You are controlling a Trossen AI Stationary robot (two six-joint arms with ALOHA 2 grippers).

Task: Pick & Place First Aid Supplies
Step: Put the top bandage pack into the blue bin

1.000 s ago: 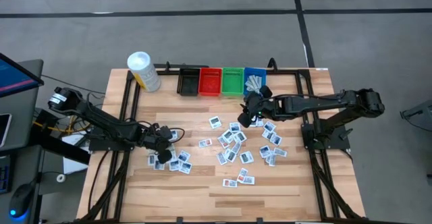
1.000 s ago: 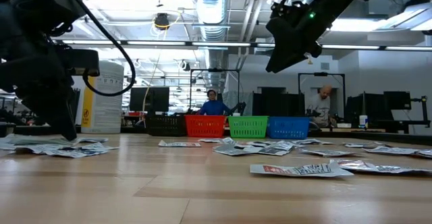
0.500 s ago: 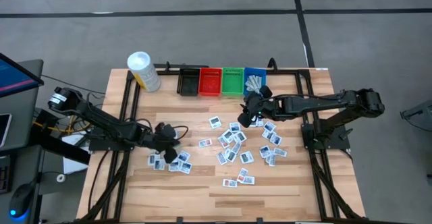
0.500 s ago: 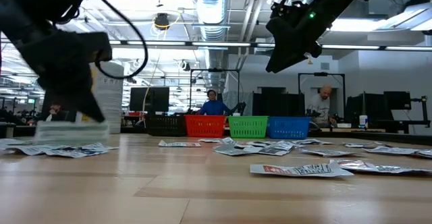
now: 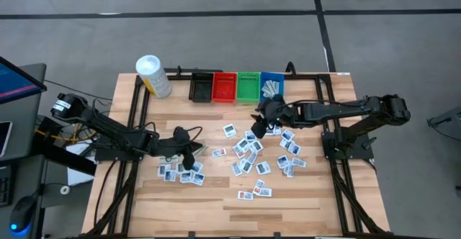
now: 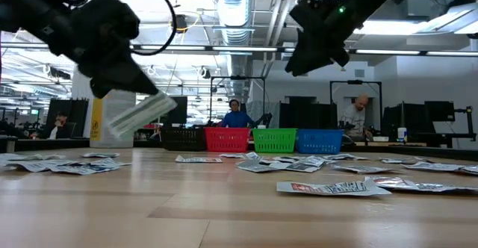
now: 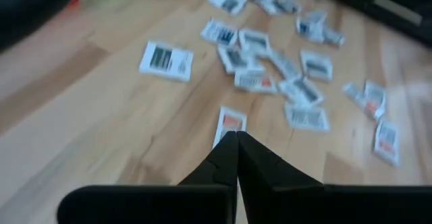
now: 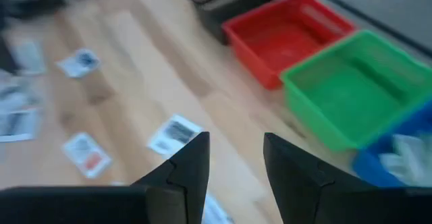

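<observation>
The first aid supplies are small flat white packets lying flat on the wooden table: a pile (image 5: pixel 180 173) on the left and a wider scatter (image 5: pixel 259 156) on the right. My left gripper (image 5: pixel 191 152) is above the left pile's far-right side, shut on one packet (image 6: pixel 138 116). My right gripper (image 5: pixel 258 126) hovers open above the scatter's far edge, near the green and blue bins, touching nothing. It shows high up in the low view (image 6: pixel 314 48), and its fingers stand apart in the right wrist view (image 8: pixel 233 153). My left gripper pinches one white packet by its end (image 7: pixel 229 124) between the two shut fingers. The fingers slant down from the table's left. The packet is lifted clear of the table and sticks out past the fingertips (image 6: pixel 119 80), tilted, with its free end (image 6: pixel 160 104) in the air.
Black (image 5: pixel 201 87), red (image 5: pixel 224 87), green (image 5: pixel 248 86) and blue (image 5: pixel 271 86) bins stand in a row at the far edge; the blue bin holds some packets. A white canister stands at the far left. Bare wood lies along the near edge (image 5: pixel 216 214).
My left gripper has risen from the left pile and moved toward the table's right, carrying one packet lifted clear of the table; the packet now hangs tilted in the air. My right gripper has shifted slightly toward the table's left and stayed open.
</observation>
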